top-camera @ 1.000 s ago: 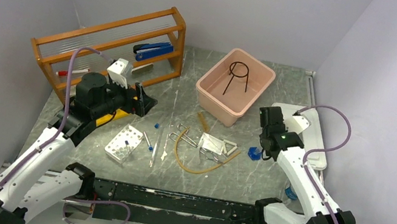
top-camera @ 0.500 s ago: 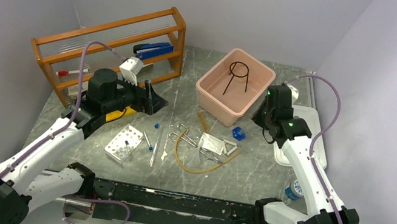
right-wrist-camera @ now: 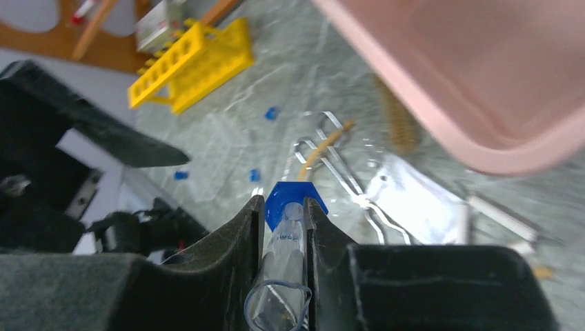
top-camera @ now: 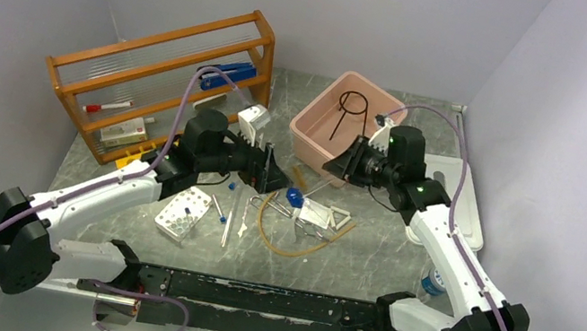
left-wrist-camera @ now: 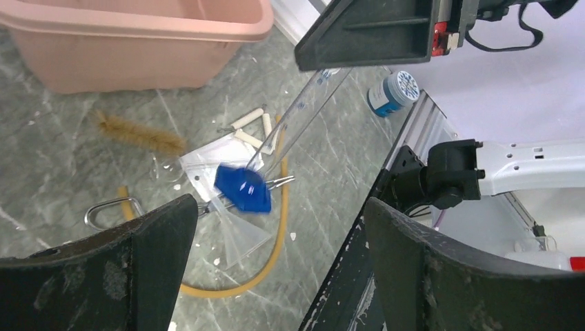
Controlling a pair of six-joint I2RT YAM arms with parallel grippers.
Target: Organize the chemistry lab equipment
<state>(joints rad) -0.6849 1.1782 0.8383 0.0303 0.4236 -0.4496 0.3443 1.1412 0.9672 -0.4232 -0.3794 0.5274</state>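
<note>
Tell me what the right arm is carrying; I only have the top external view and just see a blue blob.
Observer: A clear plastic cylinder with a blue hex base, clamped between the right fingers.
Operator: Are the left fingers on it?
Observer: No. The left fingers are spread wide; the base shows in the gap between them, untouched.
Operator: What's underneath?
Observer: The amber rubber tube lies below the base.

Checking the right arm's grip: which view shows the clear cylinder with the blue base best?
Left wrist: it shows the whole cylinder side-on, from its blue base up to the right gripper clamping its top. Right wrist sees it end-on, foreshortened. Top external shows little beyond the base.
</note>
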